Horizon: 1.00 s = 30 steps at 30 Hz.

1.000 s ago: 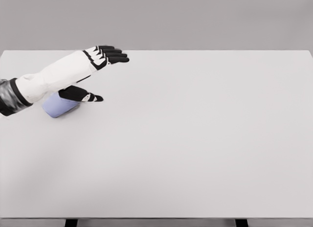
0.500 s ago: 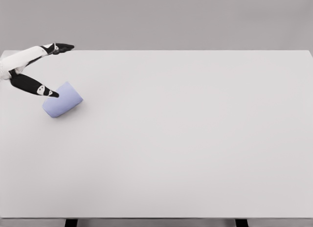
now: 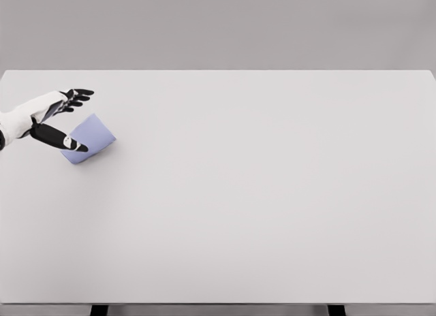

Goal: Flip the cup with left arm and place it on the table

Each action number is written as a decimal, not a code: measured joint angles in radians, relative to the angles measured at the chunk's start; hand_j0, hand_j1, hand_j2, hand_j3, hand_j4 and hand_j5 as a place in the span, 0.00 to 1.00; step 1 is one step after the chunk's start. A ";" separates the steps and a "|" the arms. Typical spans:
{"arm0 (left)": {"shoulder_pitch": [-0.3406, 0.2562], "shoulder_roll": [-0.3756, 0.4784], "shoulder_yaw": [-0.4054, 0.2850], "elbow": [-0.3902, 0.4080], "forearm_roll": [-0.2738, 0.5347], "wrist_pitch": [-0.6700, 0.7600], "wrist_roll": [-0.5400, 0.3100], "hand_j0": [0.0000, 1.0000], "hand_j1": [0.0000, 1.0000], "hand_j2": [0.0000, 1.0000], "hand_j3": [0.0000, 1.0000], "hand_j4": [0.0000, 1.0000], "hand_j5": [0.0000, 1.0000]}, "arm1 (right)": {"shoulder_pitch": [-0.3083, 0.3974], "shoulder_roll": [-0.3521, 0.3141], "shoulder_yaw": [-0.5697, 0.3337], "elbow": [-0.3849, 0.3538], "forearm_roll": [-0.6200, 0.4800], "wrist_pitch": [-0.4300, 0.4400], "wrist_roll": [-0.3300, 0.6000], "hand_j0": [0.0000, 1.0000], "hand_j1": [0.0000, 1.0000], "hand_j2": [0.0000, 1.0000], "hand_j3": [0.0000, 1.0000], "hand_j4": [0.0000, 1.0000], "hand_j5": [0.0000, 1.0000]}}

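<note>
A pale blue cup [image 3: 92, 137] lies on its side at the left of the white table [image 3: 259, 193]. My left hand [image 3: 73, 118] comes in from the left edge and hovers just left of the cup, open. Its black fingers [image 3: 78, 95] point right above the cup's far side, and the thumb [image 3: 61, 139] crosses in front of the cup's left end. Nothing is grasped. The right arm is out of view.
The table's far edge [image 3: 218, 71] runs behind the hand, and its near edge [image 3: 218, 303] lies at the bottom. A plain grey wall stands behind.
The left arm pulled back left off the cup, uncovering it. Since half a second ago the hand has dropped and come back toward the cup. The cup has stayed in place.
</note>
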 measured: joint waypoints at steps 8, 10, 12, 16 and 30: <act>-0.020 -0.073 -0.009 0.001 -0.046 0.104 0.046 1.00 1.00 1.00 1.00 1.00 1.00 | 0.000 0.000 0.000 0.000 0.000 0.000 0.000 1.00 1.00 1.00 1.00 1.00 1.00; -0.021 -0.101 -0.016 0.003 -0.069 0.129 0.049 1.00 1.00 1.00 1.00 1.00 1.00 | 0.000 0.000 0.000 0.000 0.000 0.000 0.000 1.00 1.00 1.00 1.00 1.00 1.00; -0.021 -0.127 -0.022 0.006 -0.092 0.149 0.050 1.00 1.00 1.00 1.00 1.00 1.00 | 0.000 0.000 0.000 0.000 0.000 0.000 0.000 1.00 1.00 1.00 1.00 1.00 1.00; -0.021 -0.149 -0.027 0.010 -0.123 0.177 0.057 1.00 1.00 1.00 1.00 1.00 1.00 | 0.000 0.000 0.000 0.000 0.000 0.000 0.000 1.00 1.00 1.00 1.00 1.00 1.00; -0.025 -0.202 -0.033 0.073 -0.202 0.191 0.067 1.00 1.00 1.00 1.00 1.00 1.00 | 0.000 0.000 0.000 0.000 0.000 0.000 0.000 1.00 1.00 1.00 1.00 1.00 1.00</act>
